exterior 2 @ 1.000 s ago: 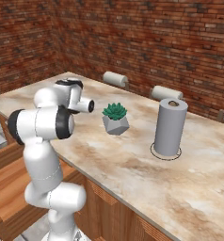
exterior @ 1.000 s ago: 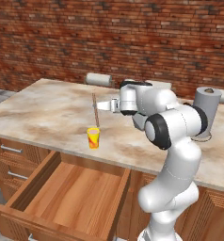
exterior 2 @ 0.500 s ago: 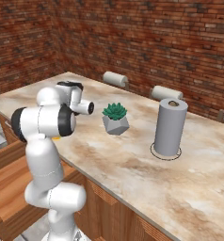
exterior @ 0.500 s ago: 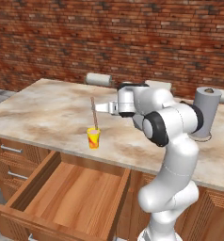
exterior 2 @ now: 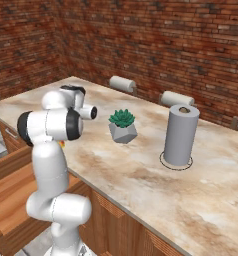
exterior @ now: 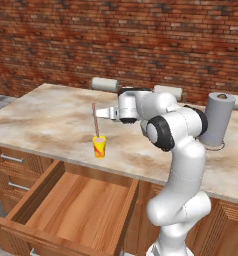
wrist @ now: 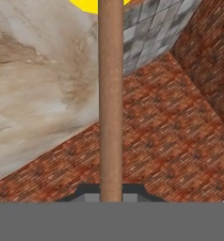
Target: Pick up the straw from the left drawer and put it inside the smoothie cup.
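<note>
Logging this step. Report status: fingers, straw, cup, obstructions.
Gripper shut on straw. Straw upright, lower end at smoothie cup mouth. Left drawer open. Nothing blocking.

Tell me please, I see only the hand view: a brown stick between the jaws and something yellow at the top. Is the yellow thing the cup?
Observer: Yes. In the left base view the smoothie cup stands upright on the counter, near its front edge, and the lower end of the straw meets the cup's mouth.
Operator: Is the straw upright?
Observer: Nearly. Its top leans a little to the left in that view, and the gripper, jaws shut on it, holds its upper part from the side.
Operator: And the drawer?
Observer: The left drawer stands open, just below the counter's edge in front of the cup.
</note>
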Robot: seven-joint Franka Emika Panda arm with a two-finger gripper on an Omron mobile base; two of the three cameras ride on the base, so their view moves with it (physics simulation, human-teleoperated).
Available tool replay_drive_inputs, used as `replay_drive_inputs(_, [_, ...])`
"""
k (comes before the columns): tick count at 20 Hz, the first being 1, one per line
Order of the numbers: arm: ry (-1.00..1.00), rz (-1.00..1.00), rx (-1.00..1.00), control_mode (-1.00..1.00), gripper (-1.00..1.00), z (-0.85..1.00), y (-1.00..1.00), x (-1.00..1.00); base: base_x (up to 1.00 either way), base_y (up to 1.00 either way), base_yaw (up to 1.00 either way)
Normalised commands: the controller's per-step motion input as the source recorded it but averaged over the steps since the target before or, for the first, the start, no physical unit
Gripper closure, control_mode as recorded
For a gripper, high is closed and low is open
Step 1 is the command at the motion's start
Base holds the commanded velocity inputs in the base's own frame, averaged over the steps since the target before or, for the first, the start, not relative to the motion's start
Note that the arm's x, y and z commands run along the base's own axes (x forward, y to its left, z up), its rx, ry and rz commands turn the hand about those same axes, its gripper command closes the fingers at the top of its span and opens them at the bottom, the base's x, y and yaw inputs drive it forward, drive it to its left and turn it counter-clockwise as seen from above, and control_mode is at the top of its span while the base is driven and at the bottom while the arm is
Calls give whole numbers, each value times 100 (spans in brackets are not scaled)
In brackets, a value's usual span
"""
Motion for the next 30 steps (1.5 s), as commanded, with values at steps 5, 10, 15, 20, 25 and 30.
replay_drive_inputs(5, [8,-1,0,-100,100,-33,0,1,0,0,0])
replay_drive_inputs(10, [5,0,0,-100,100,-28,0,4,0,0,0])
replay_drive_inputs(15, [2,0,0,-100,100,-15,0,2,0,0,0])
replay_drive_inputs(20, [0,0,0,-100,100,-2,0,-13,0,0,0])
replay_drive_inputs(25, [1,0,0,-100,100,0,0,-13,0,0,0])
replay_drive_inputs(30, [0,0,0,-100,100,0,0,-8,0,0,0])
